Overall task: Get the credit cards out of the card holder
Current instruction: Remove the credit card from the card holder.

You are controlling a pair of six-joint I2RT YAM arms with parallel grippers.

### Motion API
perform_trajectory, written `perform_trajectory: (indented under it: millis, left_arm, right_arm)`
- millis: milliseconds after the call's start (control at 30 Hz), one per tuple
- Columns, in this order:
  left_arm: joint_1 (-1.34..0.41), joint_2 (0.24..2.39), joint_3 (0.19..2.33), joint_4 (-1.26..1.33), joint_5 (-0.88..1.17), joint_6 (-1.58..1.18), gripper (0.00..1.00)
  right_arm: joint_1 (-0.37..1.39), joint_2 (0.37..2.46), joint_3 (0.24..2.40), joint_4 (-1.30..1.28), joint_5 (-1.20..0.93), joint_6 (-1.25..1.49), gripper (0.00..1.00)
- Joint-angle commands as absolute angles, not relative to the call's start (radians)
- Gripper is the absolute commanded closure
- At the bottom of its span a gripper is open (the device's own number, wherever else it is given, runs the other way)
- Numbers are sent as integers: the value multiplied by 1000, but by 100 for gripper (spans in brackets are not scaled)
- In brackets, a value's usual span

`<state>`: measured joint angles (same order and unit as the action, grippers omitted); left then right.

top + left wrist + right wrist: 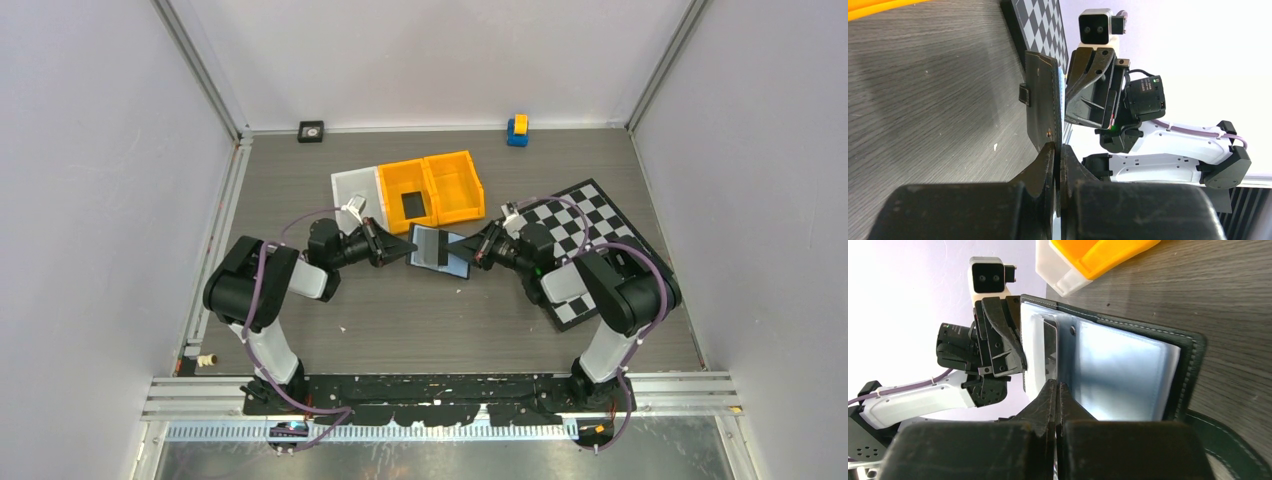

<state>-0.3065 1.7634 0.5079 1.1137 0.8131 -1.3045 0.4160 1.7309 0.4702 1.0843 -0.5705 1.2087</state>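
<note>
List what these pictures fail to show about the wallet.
Credit cards left in the black folding card holder: right wrist view, pale sleeves cloud them; top view, too small.
What the right gripper pinches, card or sleeve: right wrist view, its own fingers cover it.
Holder's inside, left wrist view: seen edge-on.

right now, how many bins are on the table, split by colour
orange bins: 2
white bin: 1
total: 3
</note>
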Motion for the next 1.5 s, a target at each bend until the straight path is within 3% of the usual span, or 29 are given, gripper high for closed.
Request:
perform_trajectory:
  millis: [0, 900, 1367, 1467]
  left_arm:
    - [-290, 1764, 500, 1210, 828, -1318, 100]
    - [-255, 1596, 497, 829, 769, -1117, 100]
    - [-255, 1426, 544, 366, 626, -877, 100]
    - [-255, 1390, 552, 272, 584, -826, 100]
  right_arm:
    - [398, 1689, 459, 1143, -563, 1206, 100]
    - [366, 1637, 458, 1031, -548, 1149, 100]
    - [368, 1604, 535, 877, -588, 1070, 99]
    - [376, 1585, 617, 718, -598, 1007, 100]
